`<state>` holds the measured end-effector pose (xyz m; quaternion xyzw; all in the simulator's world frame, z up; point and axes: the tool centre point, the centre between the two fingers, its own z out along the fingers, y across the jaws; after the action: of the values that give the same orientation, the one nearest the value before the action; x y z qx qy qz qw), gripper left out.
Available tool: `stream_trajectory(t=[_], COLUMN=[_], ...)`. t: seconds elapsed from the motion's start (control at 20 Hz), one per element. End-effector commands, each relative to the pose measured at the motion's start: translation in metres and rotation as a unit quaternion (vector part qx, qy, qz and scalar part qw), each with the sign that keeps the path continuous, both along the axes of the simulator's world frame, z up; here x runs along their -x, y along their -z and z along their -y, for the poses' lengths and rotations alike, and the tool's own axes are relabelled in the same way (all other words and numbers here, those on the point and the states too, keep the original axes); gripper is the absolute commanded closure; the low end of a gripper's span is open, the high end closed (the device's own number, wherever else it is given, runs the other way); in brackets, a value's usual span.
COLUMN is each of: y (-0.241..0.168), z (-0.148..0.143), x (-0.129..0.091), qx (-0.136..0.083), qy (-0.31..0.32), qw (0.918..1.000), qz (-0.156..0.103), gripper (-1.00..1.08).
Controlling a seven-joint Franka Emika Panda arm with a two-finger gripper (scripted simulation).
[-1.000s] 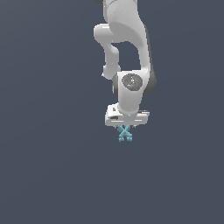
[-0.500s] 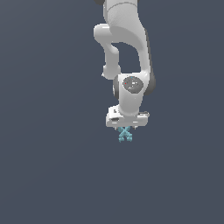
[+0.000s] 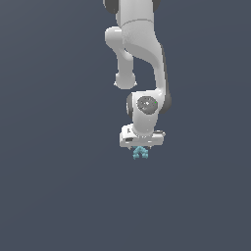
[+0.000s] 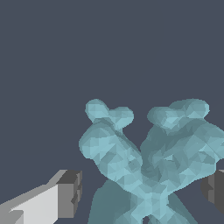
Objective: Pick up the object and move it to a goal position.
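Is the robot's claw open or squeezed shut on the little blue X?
Open. In the wrist view the fingers stand apart on either side of the teal X-shaped piece, with a gap showing between the nearer pad and the piece.

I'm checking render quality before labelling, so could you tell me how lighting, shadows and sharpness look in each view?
Exterior view: flat, even lighting, no cast shadow on the dark backdrop, soft shading on the white arm; the teal piece is small and pixelated. Wrist view: no blur or glare; the piece shows coarse faceted shading, cropped at the frame edge.
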<state>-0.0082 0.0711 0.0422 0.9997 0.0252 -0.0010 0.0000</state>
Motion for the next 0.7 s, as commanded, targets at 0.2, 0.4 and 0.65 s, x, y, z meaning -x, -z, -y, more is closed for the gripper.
stream_trajectory(t=[0.2,0.4,0.65], y=[0.0023,0.0023,0.0007], z=[-0.0001,-0.0001,0.0000], x=[-0.0010,-0.0010,-0.0009], qx=[0.000,0.000,0.000], qy=[0.000,0.000,0.000], qw=[1.0000,1.0000,1.0000], qz=[0.001,0.001,0.001], gripper=[1.08,1.08,1.08])
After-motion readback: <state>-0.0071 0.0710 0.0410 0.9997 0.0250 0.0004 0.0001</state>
